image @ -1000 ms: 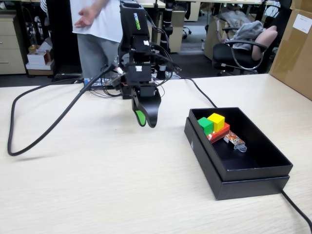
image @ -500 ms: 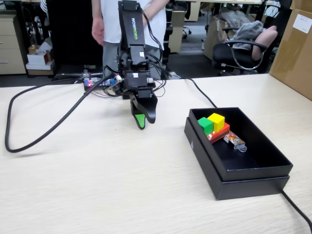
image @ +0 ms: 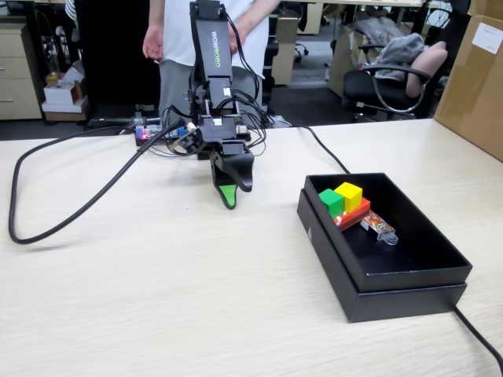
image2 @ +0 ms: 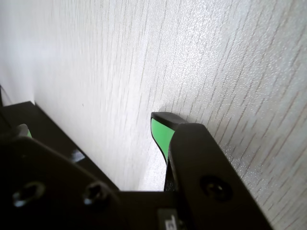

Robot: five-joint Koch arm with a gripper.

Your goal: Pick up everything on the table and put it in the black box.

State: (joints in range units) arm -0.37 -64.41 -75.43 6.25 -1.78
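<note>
Apparently the collecting is finished; the red block [image: 355,213], green cube [image: 331,201] and yellow cube [image: 348,195] sit clustered inside the black box [image: 409,276]; the claw [image: 228,195] hangs empty over bare counter [image: 157,298], whether spread I cannot tell; next, probably only parking the arm.

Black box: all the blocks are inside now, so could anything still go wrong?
Perhaps. In the fixed view the yellow cube and green cube sit on the red block; bumping the black box might topple them. The thick cable looping across the table could snag the arm as it moves.
</note>
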